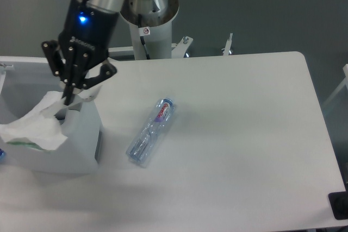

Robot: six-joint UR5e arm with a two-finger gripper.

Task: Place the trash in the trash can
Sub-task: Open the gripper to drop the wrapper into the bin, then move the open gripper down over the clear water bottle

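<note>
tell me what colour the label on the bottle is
Red and blue, on the clear bottle lying on the table; the fixed camera shows it.

slim clear plastic bottle (pixel 150 132): red-and-blue label | thin crumpled plastic bag (pixel 32 129): whitish, green edge | boxy plastic trash can (pixel 81 138): white | black two-finger gripper (pixel 68 95): blue light | table (pixel 244 134): white

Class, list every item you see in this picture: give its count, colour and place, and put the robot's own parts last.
Table: one, white, fills most of the view.
Bin: one, white, at the table's left edge.
Plastic bag: one, pale and crumpled, hanging from the hand over the bin.
Bottle: one, clear with a red-and-blue label, lying on the table right of the bin.
Black thing: one, bottom right corner, cut off.
Arm base: one, white and silver, behind the table.
Hand: one, black, shut on the plastic bag.
</note>
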